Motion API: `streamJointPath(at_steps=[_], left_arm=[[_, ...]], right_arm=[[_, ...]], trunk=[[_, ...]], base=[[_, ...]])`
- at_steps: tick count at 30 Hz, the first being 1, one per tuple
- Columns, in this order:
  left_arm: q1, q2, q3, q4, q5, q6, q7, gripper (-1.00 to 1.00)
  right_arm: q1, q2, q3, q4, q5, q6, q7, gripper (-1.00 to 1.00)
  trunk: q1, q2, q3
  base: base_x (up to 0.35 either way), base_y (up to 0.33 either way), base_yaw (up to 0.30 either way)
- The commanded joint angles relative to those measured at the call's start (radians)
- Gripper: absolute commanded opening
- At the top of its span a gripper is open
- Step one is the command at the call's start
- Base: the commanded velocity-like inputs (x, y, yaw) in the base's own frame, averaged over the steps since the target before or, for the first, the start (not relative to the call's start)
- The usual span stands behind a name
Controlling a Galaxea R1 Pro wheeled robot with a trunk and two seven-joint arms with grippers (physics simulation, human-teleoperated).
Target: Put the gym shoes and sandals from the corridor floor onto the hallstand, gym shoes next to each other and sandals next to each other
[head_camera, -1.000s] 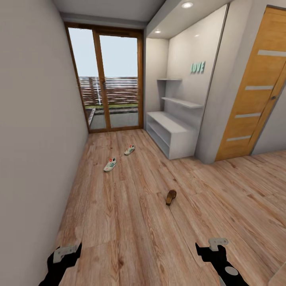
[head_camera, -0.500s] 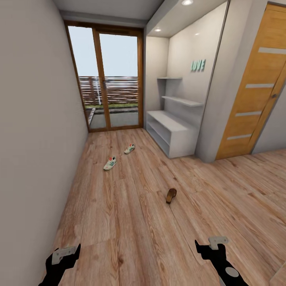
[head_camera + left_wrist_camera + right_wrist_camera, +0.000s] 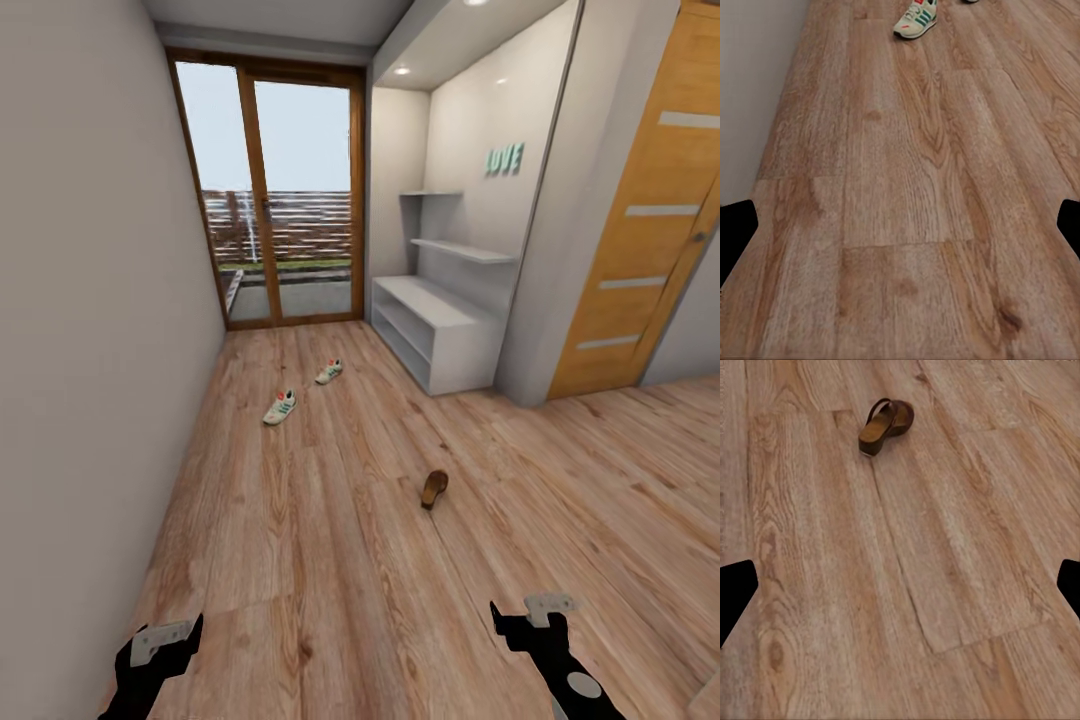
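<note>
Brown sandal (image 3: pixel 434 488) sits mid-frame on the corridor floor (image 3: pixel 330 560), up and a bit left of your right end effector (image 3: pixel 522 618), so that arm's clearly nearer than the left end effector (image 3: pixel 160 640). Its long axis runs roughly away from you, tilted slightly right. Both end effectors look spread open and empty. The two gym shoes (image 3: pixel 280 407) lie further up-frame, left of the hallstand (image 3: pixel 440 340).
</note>
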Motion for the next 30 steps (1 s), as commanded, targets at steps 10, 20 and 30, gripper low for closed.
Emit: streamJointPath(at_steps=[10, 20, 30], left_arm=[[0.0, 0.0, 0.0, 0.0, 0.0, 0.0, 0.001, 1.0], [0.0, -0.001, 0.0, 0.0, -0.001, 0.0, 0.001, 1.0], [0.0, -0.001, 0.0, 0.0, -0.001, 0.0, 0.002, 1.0]], right_arm=[[0.0, 0.001, 0.0, -0.001, 0.0, -0.001, 0.0, 1.0], [0.0, 0.002, 0.0, -0.001, 0.0, -0.001, -0.001, 1.0], [0.0, 0.002, 0.0, -0.001, 0.0, -0.001, -0.002, 1.0]], trunk=[[0.038, -0.07, -0.031], [0.077, -0.14, -0.063], [0.115, -0.21, -0.094]], base=[[0.0, 0.0, 0.227], [0.0, 0.0, 0.223], [0.0, 0.0, 0.053]])
